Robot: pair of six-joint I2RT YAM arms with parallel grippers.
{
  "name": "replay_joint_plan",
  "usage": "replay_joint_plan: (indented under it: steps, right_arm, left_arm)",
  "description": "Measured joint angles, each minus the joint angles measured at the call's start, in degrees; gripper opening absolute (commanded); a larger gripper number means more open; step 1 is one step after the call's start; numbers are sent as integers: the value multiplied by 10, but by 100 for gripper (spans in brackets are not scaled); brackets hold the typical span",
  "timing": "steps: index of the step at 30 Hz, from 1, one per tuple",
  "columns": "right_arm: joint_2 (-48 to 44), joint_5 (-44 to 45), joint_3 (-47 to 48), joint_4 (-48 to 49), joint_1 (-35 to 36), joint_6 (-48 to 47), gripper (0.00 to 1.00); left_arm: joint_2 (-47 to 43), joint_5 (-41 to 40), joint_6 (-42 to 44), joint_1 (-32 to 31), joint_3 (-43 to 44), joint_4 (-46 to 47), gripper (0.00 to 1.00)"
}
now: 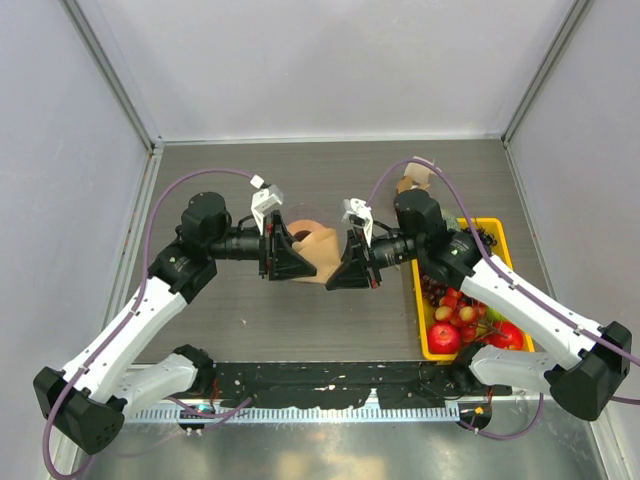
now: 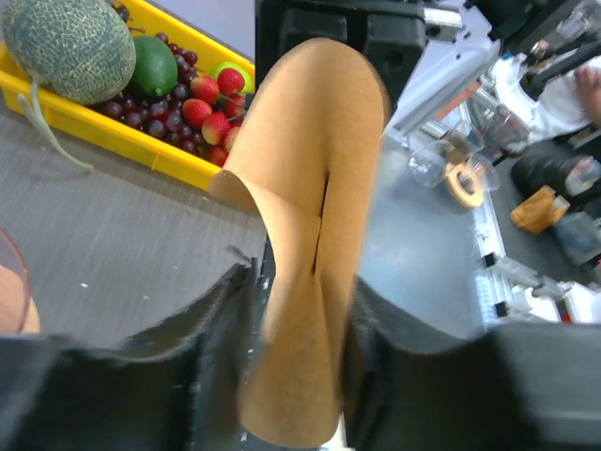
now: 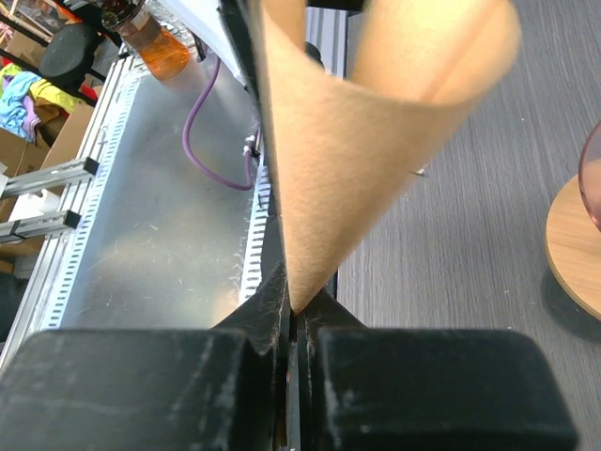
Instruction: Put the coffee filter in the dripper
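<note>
Between the two arms, above the grey wood-grain tabletop (image 1: 230,310), the coffee filter (image 1: 322,243), a thin tan-brown paper cone, is being held clear of the surface. Its pointed tip is being pinched by the right fingers (image 3: 258,324), which are closed tight on it. The narrow lower part is being straddled by the left fingers (image 2: 211,319), which are standing apart on either side of the paper; whether it is being pressed by them cannot be told. The dripper (image 3: 568,249), a small clear glass cone on a round orange-brown collar, is being left standing on the tabletop just beside the filter, partly hidden in the overhead view.

The paper is likely to be creased or flattened if the left fingers are closed hard across it, and torn if it is being pulled by both hands at once. With only the tip being pinched, the cone could be let slip or swing. The dripper could also be knocked over as the filter is being brought across.

The cone's long axis is being kept roughly upright between the arms, tip down and mouth up. The tip is not yet being lowered into the dripper.
</note>
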Motion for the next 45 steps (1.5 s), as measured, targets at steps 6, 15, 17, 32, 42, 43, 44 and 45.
replay_joint_plan:
  steps: [6,15,17,32,42,43,44,45]
  right_arm:
    - [-1,18,0,-17,-1,-10,43]
    - [-5,40,33,-31,-2,-17,70]
    - [-5,47,53,-32,-2,-17,67]
    - [21,83,103,-31,-14,-15,47]
    - [18,76,92,-21,-20,-9,75]
    - [14,71,82,-18,-20,-8,74]
    - [12,66,73,-17,-20,-7,70]
    - [10,60,63,-17,-20,-5,67]
  left_arm:
    - [-8,5,-3,7,0,0,0]
    - [-14,6,-12,9,-6,10,0]
    - [-14,6,-12,9,-10,10,0]
    - [-19,16,-9,8,-31,7,0]
    - [-23,28,-43,14,-40,33,0]
    - [-24,31,-48,16,-40,42,0]
    - [-24,32,-57,18,-40,49,0]
    - [-24,33,-62,20,-40,56,0]
